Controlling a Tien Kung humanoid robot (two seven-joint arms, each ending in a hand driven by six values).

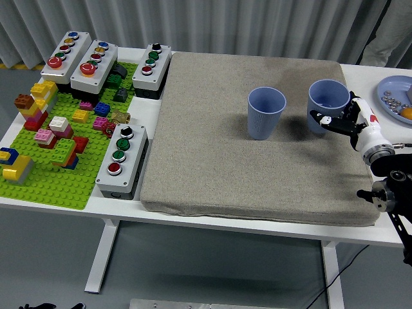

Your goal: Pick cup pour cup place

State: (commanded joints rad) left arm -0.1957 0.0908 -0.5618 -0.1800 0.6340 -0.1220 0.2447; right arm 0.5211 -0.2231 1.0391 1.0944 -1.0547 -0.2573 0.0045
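Starting from the white table (386,233), you have a thick grey felt mat (244,135) covering its middle, a green brick baseplate (48,187) with coloured blocks and push-button boxes off to the left, and a pale blue plate (394,87) at the far right edge. Two light blue plastic cups stand upright on the mat, clearly apart. The right cup (327,103) sits in your right hand (344,119), whose fingers wrap its lower wall from the right; it looks slightly raised, though you cannot be sure it is clear of the mat. The left cup (266,112) lies directly to the left of the held one, mouth up. So the pour is a leftward carry and a tilt toward that open mouth. Your left hand is out of view.
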